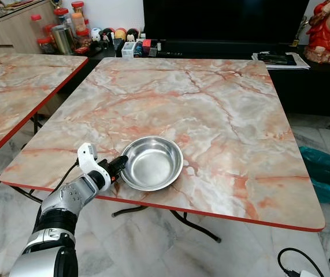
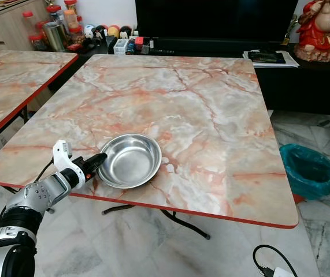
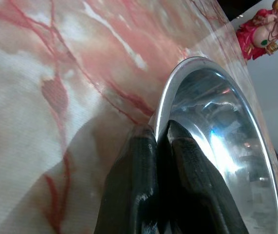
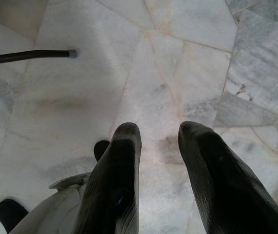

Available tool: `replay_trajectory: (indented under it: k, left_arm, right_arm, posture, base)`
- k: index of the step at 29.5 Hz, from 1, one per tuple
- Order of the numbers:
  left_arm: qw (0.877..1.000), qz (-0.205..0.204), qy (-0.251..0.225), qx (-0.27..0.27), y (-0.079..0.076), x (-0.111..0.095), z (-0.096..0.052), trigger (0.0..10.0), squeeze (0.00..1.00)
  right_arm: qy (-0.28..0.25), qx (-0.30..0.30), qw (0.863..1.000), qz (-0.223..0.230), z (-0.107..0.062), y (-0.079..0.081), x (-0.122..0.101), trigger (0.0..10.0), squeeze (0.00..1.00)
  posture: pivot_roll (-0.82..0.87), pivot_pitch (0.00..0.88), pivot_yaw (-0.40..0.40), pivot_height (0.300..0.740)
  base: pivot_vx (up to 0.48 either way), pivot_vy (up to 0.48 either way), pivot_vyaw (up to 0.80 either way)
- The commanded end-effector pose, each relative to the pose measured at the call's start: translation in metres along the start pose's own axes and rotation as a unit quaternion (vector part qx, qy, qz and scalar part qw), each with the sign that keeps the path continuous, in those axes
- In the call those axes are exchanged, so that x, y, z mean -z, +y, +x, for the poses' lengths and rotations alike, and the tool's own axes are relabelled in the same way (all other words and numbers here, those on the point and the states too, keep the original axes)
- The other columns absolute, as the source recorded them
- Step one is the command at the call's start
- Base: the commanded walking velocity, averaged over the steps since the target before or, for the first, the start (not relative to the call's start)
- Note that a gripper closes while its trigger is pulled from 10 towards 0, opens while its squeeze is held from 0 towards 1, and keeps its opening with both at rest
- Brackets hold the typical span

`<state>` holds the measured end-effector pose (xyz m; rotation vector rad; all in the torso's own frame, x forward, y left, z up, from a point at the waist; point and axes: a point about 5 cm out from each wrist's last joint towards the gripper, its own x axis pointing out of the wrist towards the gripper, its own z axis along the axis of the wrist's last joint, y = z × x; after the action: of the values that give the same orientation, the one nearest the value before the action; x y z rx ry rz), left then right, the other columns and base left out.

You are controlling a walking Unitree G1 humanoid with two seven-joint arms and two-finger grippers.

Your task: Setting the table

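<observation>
1. The left gripper (image 1: 118,165) pinched the rim of the shiny bowl (image 1: 152,162), fingers pressed tight with the thin metal edge between them.
2. The bowl sat on the marble table (image 1: 211,109), just ahead of the gripper, close to the near red edge.
3. The right gripper (image 4: 158,141) hung over the floor, fingers spread and holding nothing.
4. The slick rim could slip out, or a pull toward the edge could drop the bowl.

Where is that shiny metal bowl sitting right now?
The bowl sits on the marble table near its front red edge, toward the robot's left, with the left gripper pinching its rim.
</observation>
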<state>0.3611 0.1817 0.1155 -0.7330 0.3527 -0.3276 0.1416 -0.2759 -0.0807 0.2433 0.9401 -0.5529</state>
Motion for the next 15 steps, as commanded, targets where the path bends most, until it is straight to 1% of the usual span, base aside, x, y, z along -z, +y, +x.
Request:
replay_trajectory:
  k: [1, 7, 8, 9, 10, 15]
  left_arm:
    - [1.000, 0.009, 0.011, -0.009, 0.0014, 0.0027, -0.0005, 10.0, 0.00]
    - [1.000, 0.009, 0.007, -0.015, 0.0052, -0.0005, -0.0038, 10.0, 0.00]
    - [1.000, 0.009, 0.006, -0.016, 0.0057, -0.0007, -0.0044, 10.0, 0.62]
    - [1.000, 0.009, 0.006, -0.016, 0.0060, -0.0009, -0.0047, 10.0, 0.62]
    - [1.000, 0.010, 0.005, -0.019, 0.0066, -0.0013, -0.0051, 10.0, 1.00]
    - [1.000, 0.009, 0.003, -0.024, 0.0083, -0.0021, -0.0065, 10.0, 1.00]
  right_arm:
    - [0.004, 0.003, 1.000, 0.004, -0.0004, -0.0018, 0.0025, 10.0, 0.00]
    - [0.004, 0.003, 1.000, 0.003, -0.0004, -0.0018, 0.0022, 10.0, 0.00]
    - [0.004, 0.003, 1.000, 0.003, -0.0004, -0.0018, 0.0022, 10.0, 0.00]
    - [0.004, 0.003, 1.000, 0.003, -0.0004, -0.0018, 0.0022, 10.0, 0.00]
    - [0.004, 0.003, 1.000, 0.003, -0.0004, -0.0017, 0.0022, 10.0, 0.00]
    - [0.004, 0.003, 1.000, 0.003, -0.0004, -0.0015, 0.0022, 10.0, 0.00]
  posture:
    - [0.01, 0.085, 0.041, 0.740]
    - [0.01, 0.086, 0.040, 0.740]
    - [0.01, 0.086, 0.040, 0.740]
    - [0.01, 0.086, 0.040, 0.740]
    - [0.01, 0.086, 0.040, 0.740]
    - [0.01, 0.085, 0.040, 0.740]
  base:
    - [0.000, 0.000, 0.00]
    - [0.000, 0.000, 0.00]
    - [0.000, 0.000, 0.00]
    - [0.000, 0.000, 0.00]
    - [0.000, 0.000, 0.00]
    - [0.000, 0.000, 0.00]
